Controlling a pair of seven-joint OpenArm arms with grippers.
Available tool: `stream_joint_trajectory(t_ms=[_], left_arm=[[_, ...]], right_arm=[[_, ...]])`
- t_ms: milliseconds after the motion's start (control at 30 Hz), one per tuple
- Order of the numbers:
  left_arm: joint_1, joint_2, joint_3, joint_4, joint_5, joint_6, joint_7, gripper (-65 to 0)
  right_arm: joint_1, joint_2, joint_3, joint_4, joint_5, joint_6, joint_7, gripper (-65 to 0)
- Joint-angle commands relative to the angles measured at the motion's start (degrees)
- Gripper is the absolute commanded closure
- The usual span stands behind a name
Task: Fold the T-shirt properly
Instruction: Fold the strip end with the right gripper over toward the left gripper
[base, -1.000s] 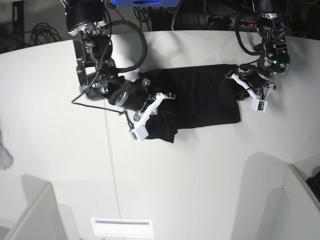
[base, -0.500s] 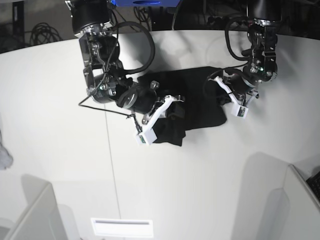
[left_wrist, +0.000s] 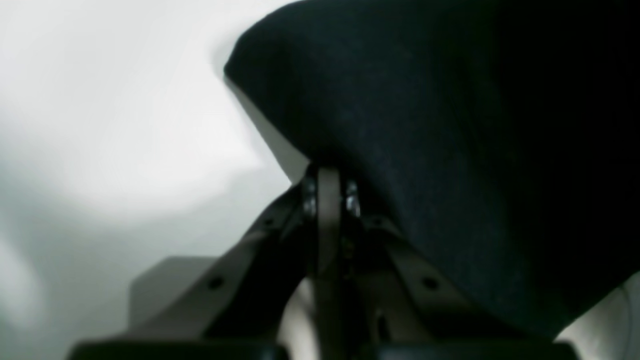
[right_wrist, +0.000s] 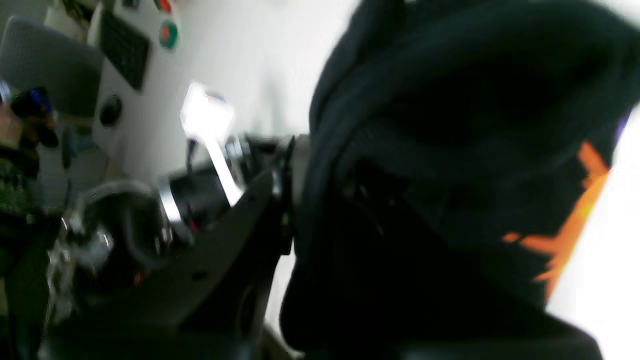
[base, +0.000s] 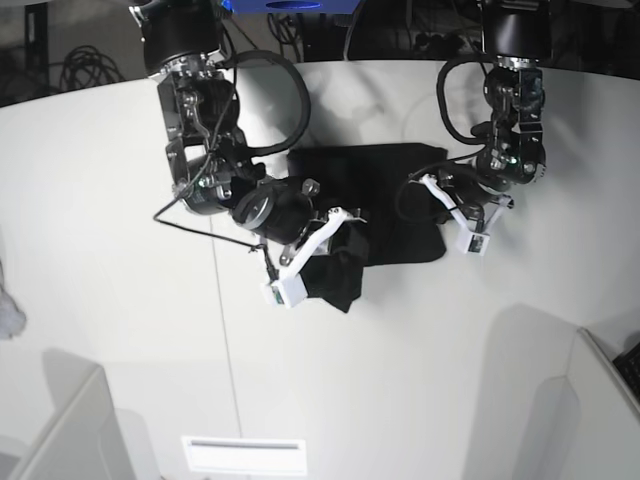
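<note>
The black T-shirt (base: 385, 185) lies bunched in the middle of the white table (base: 120, 200). My left gripper (base: 438, 202) is at its right edge and shut on a fold of the cloth; in the left wrist view its closed fingers (left_wrist: 327, 185) pinch the black cloth (left_wrist: 425, 125) just above the table. My right gripper (base: 340, 235) is at the shirt's left front and shut on a hanging bunch of it. In the right wrist view the black cloth (right_wrist: 450, 150) drapes over the gripper (right_wrist: 292, 180), and a bit of the orange print (right_wrist: 575, 220) shows.
A grey-white cloth scrap (base: 8, 315) lies at the table's far left edge. White partitions stand at the front left (base: 70, 420) and front right (base: 600, 400). A thin black cable (base: 200, 225) trails from my right arm. A control panel (right_wrist: 125, 50) shows in the right wrist view.
Both grippers have moved inward toward each other with the cloth. The shirt's right edge was carried left, and the left bunch moved right and toward the front. The shirt's outline is narrower.
</note>
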Motion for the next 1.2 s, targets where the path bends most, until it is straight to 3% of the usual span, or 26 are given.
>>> stream_joint_trajectory(t_ms=[0,300,767,1000,1167], left_arm=[[-0.6,-0.4,-0.2,1.1,-0.5,-0.2,-0.7,0.0],[-0.1,-0.7,-0.6,1.1,-0.5,-0.2,-0.7,0.0],[2.3,-1.5,-0.8,1.9,-0.8,-0.2,-1.0,0.0],[3.5,-1.3,-7.0,3.0,-1.0,-0.5,-0.7,0.0],[6.0,-1.5,-7.6,7.8,-0.6,-0.5,-0.7,0.0]], right_arm=[[1.3,-0.6,-1.0,-0.4,1.0,0.4,1.2,0.0],[2.9,-0.5,-8.2,-7.2,1.0,0.4,8.6,0.0],[5.4,-0.6,-9.2,-10.7,0.9,0.4,9.1,0.0],[5.4,-1.6,-9.2,-13.0,0.9,0.5,9.1,0.0],[5.4,-2.2,-9.2,-13.8,0.9,0.5,9.1,0.0]])
